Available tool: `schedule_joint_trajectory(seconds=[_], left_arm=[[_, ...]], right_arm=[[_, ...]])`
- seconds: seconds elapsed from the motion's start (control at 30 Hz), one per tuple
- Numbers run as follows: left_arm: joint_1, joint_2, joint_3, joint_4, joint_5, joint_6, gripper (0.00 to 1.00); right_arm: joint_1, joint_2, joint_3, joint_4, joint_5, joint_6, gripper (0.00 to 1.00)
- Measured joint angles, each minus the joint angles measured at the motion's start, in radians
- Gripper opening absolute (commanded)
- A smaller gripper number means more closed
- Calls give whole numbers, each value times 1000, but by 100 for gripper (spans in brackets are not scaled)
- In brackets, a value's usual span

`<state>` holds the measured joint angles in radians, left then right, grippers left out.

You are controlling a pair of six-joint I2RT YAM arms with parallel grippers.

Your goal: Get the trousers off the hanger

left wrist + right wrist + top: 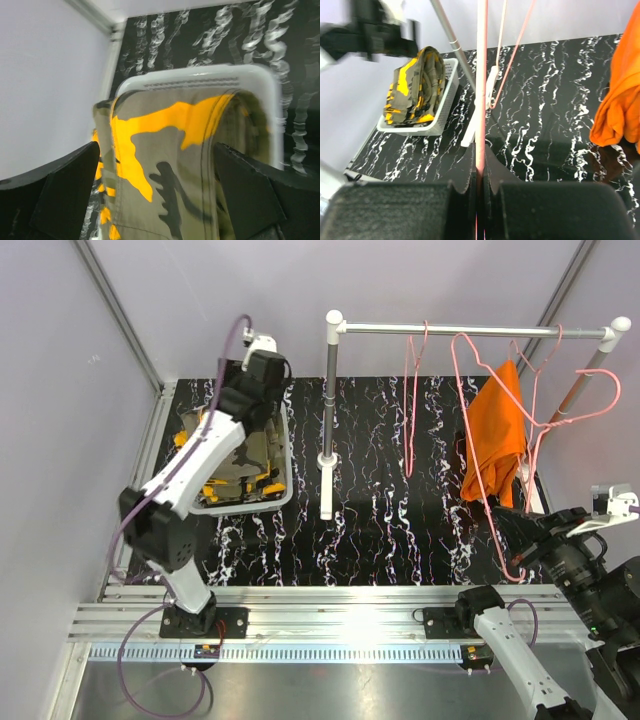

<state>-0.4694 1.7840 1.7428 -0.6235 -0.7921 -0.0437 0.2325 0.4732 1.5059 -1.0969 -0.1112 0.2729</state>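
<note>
Orange trousers [497, 430] hung at the right end of the clothes rack [470, 330], which stood toward the far side of the black marbled table [380, 530]. At the far left, a white basket [240, 506] held the camouflage trousers [165, 150] in a loose heap, apparently already off the rail. An empty pink hanger [412, 390] dangled near mid-rail. The left gripper [156, 147] hovered directly above the basket with its fingers spread wide around nothing, a pose that suits dropping a garment in. The right gripper [481, 185] was pinched together on the thin wire of a pink hanger [481, 75]. This was an empty one, held clear of the rail, not the one carrying the orange pair.
</note>
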Motion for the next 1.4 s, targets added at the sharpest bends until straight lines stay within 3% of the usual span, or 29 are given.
schedule_joint_trajectory(seconds=[0.2,0.3,0.4,0.53,0.67,0.87,1.03,1.17,1.27,1.4], left_arm=[[85,-270,-39,-3,233,-186,99],[156,-271,-42,5,307,-255,99],[208,-157,-40,15,385,-312,99],[230,120,-25,-8,468,-370,99],[233,323,-28,-3,475,-434,99],[248,322,-62,41,488,-486,99],[248,231,-101,-17,490,-496,99],[248,71,-124,-116,472,-508,99],[249,-123,-215,-127,453,-524,99],[251,-369,-444,-74,467,-560,99]], right_arm=[[0,3,-1,8,42,-8,0],[0,5,-1,17,43,-8,0],[0,6,-1,21,43,-9,0],[0,6,-2,24,42,-11,0],[0,8,3,21,50,-15,0],[0,68,79,-31,186,-35,0],[0,93,82,-59,253,-38,0],[0,93,72,-60,262,-37,0],[0,93,56,-60,269,-34,0],[0,93,40,-63,278,-31,0]])
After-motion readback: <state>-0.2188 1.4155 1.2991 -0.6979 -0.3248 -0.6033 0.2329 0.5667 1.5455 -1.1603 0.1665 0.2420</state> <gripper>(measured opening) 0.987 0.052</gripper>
